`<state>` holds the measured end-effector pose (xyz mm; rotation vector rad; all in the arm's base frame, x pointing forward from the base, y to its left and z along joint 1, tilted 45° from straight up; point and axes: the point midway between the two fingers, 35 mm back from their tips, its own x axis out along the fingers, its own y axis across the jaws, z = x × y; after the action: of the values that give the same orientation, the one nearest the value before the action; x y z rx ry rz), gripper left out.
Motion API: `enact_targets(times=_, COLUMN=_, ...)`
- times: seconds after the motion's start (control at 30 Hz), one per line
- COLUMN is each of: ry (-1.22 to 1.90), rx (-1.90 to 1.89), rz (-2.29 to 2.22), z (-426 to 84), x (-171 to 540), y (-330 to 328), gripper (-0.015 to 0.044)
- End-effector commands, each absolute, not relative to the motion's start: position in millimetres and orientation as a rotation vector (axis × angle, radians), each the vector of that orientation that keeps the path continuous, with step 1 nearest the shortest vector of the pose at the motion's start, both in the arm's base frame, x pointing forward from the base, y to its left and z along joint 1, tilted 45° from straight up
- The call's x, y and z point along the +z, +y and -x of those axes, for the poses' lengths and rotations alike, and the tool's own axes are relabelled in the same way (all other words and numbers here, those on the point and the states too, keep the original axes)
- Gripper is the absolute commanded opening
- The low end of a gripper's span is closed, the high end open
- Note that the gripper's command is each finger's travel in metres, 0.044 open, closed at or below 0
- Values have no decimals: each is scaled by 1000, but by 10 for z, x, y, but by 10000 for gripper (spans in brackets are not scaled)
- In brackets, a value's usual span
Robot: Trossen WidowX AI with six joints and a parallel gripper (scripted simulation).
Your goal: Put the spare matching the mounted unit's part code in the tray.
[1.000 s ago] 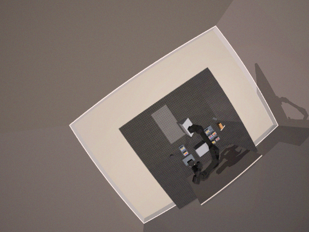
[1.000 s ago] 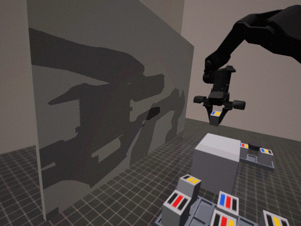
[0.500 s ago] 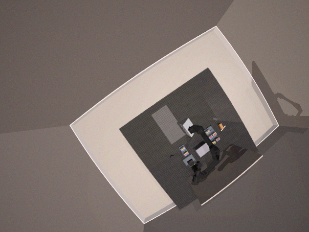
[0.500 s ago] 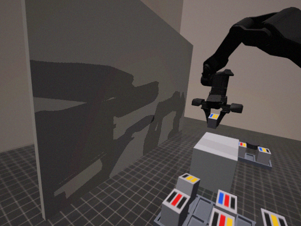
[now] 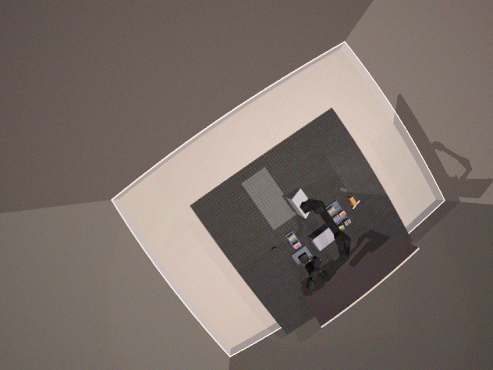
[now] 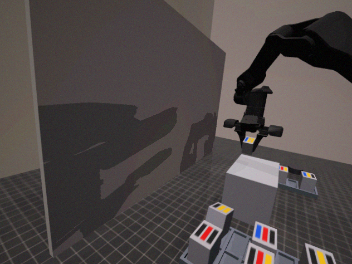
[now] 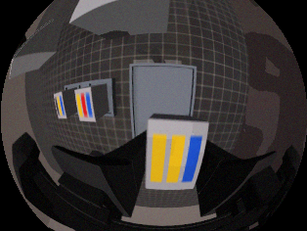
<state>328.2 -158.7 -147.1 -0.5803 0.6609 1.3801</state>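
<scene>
Wrist view shows the spare (image 5: 303, 257) (image 6: 248, 146) (image 7: 177, 157), a grey block striped yellow, yellow and blue, gripped upright between the fingers of the end effector (image 5: 310, 263) (image 6: 248, 150) (image 7: 170, 135). It is held raised, overlapping the near end of the flat blue-grey tray (image 5: 296, 254) (image 7: 162, 93) in that view. Dark, finely gridded, the desk (image 5: 231, 215) (image 6: 159, 210) (image 7: 220, 73) lies under everything, with pale walls (image 5: 179, 171) (image 6: 284, 85) around and behind. Near the tray stands the far rack (image 5: 287, 236) (image 6: 301, 191) (image 7: 111, 100), holding two striped blocks with a bare compartment between them, and a dark curved piece (image 5: 274, 250) (image 6: 295, 170) sits beyond it. A big white box (image 5: 323, 239) (image 6: 250, 187) stands between this rack and the near rack (image 5: 333, 206) (image 6: 237, 240), whose blocks carry black, red, yellow and blue stripes. Along one side rises a tall panel (image 5: 362, 279) (image 6: 119, 71), crossed by the arm's broad shadows. From above, a light grey patch (image 5: 268, 199) lies well apart from the tray, and a small orange piece (image 5: 352, 201) sits beyond the near rack.
</scene>
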Motion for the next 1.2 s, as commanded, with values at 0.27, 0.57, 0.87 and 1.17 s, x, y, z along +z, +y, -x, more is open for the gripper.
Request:
enact_targets(times=0.27, ry=662, rx=1380, rz=568, z=-3274, x=-1555, y=-1479, gripper=0)
enact_targets(times=0.57, ry=661, rx=1380, rz=567, z=-3272, x=-1617, y=-1411, gripper=0)
enact_targets(times=0.87, ry=660, rx=1381, rz=567, z=-3269, x=-1676, y=-1341, gripper=0)
enact_targets(times=1.17, ry=659, rx=1381, rz=566, z=-3262, x=-1735, y=-1271, gripper=0)
